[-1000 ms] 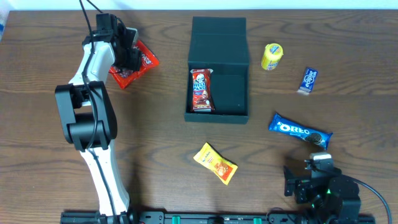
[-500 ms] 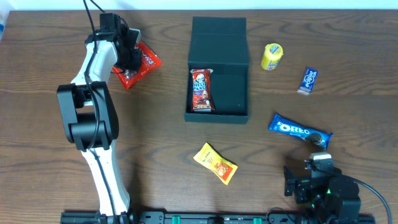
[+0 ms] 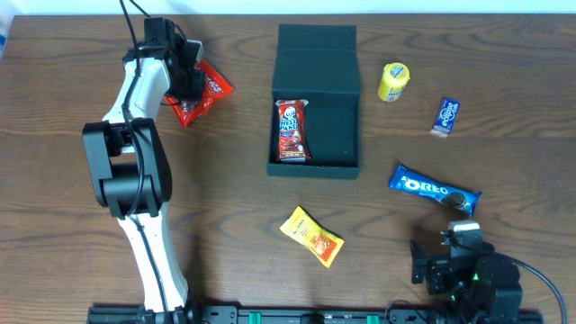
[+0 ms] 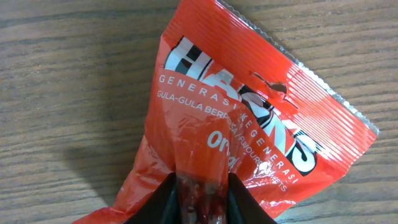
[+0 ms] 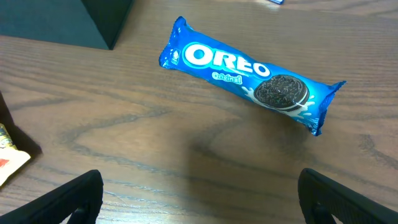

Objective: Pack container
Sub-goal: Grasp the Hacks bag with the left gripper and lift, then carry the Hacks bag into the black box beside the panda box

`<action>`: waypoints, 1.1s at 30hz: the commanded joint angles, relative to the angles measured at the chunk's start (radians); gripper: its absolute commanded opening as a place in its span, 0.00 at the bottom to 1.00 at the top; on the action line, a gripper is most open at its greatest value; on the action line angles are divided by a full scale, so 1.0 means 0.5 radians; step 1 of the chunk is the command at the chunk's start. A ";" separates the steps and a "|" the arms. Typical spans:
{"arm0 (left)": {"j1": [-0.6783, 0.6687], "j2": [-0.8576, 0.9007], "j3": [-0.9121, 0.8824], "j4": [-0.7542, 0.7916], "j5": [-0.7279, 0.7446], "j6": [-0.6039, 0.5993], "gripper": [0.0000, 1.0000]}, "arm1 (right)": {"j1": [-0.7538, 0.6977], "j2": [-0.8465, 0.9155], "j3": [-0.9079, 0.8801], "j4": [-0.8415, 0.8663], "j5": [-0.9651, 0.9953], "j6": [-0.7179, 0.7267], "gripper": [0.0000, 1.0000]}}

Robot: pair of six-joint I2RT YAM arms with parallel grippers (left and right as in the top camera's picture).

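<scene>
The dark teal container [image 3: 335, 135] lies open at the table's back middle, its flap lid folded away. A red snack bar [image 3: 292, 130] rests along its left inside. At the back left my left gripper [image 3: 184, 85] is shut on a red snack packet [image 3: 207, 88]. In the left wrist view the jaws pinch a raised fold at the near end of the packet [image 4: 249, 106], which still lies on the wood, with the left gripper [image 4: 200, 196] at the bottom edge. My right gripper [image 3: 447, 247] stands open at the front right, nothing between its fingers [image 5: 81, 193].
A blue Oreo pack [image 3: 434, 189] [image 5: 249, 74] lies just ahead of the right gripper. A yellow packet [image 3: 311, 236] sits in front of the container. A yellow round tub [image 3: 393, 81] and a small blue packet [image 3: 446, 115] lie to the container's right.
The left jaws have closed onto the red packet, nudging it slightly to the right. The right arm has not moved.
</scene>
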 commanded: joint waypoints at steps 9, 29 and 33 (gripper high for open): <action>-0.023 0.036 -0.005 -0.030 0.007 -0.131 0.06 | -0.014 -0.013 -0.011 -0.008 -0.006 -0.024 0.99; -0.058 -0.221 -0.005 -0.107 0.007 -0.311 0.06 | -0.014 -0.013 -0.011 -0.008 -0.006 -0.024 0.99; -0.094 -0.385 -0.005 -0.176 0.005 -0.399 0.06 | -0.014 -0.013 -0.011 -0.008 -0.006 -0.024 0.99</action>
